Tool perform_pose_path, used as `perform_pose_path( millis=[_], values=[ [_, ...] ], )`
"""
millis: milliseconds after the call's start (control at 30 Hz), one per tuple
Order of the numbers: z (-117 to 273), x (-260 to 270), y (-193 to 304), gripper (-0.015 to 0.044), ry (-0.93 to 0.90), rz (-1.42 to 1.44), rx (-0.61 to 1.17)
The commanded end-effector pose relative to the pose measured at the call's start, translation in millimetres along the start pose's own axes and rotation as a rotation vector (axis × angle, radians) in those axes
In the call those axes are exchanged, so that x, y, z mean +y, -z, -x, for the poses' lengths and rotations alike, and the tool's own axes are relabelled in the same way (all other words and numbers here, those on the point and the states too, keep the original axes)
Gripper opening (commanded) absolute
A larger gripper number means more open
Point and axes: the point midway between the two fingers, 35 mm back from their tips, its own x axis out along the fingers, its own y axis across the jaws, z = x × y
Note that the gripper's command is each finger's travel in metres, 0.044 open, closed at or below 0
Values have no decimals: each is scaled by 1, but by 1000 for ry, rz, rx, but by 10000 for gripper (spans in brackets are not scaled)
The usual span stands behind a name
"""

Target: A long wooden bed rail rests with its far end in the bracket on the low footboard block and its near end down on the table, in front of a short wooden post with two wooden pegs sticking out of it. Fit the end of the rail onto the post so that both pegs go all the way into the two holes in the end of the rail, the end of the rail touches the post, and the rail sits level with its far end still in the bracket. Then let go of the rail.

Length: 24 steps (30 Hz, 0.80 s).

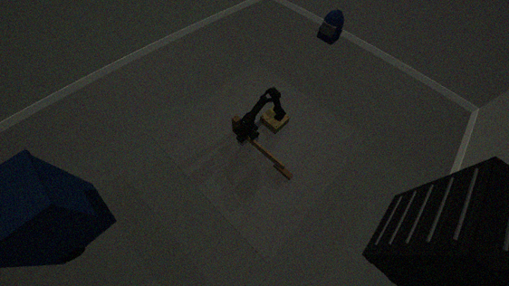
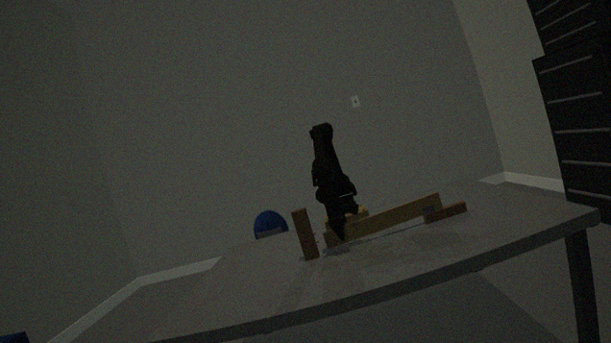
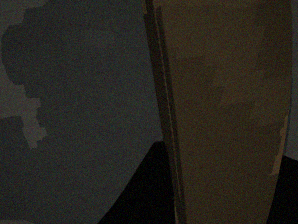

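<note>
My gripper [image 1: 242,138] [image 2: 342,237] [image 3: 188,146] is shut on the wooden bed rail [image 1: 266,152] [image 2: 392,218] [image 3: 230,75] close to its near end, one black finger on each side. In the exterior view the near end hangs slightly above the table, with a shadow beneath it. The rail slopes up to its far end at the low footboard block [image 1: 284,172] [image 2: 450,211]; the bracket is mostly hidden. The short post [image 1: 235,124] [image 2: 306,237] stands left of the near end, with a small gap between them. Its pegs show faintly; the rail's end holes are hidden.
A pale wooden block [image 1: 273,122] [image 2: 364,211] lies behind the rail, by the arm's base. The grey table [image 2: 262,291] has its front edge in front of the post and rail. A dark drawer cabinet [image 1: 476,232] [image 2: 583,107] and blue objects stand away from the table.
</note>
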Motion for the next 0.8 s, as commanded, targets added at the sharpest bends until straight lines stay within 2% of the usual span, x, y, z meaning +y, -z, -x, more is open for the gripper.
perform_pose_path(
  millis=[0, 767],
  values=[
    [4, -1, 0, 0, 5, -2, -3],
    [15, -2, 0, 0, 5, -2, -3]
  ],
)
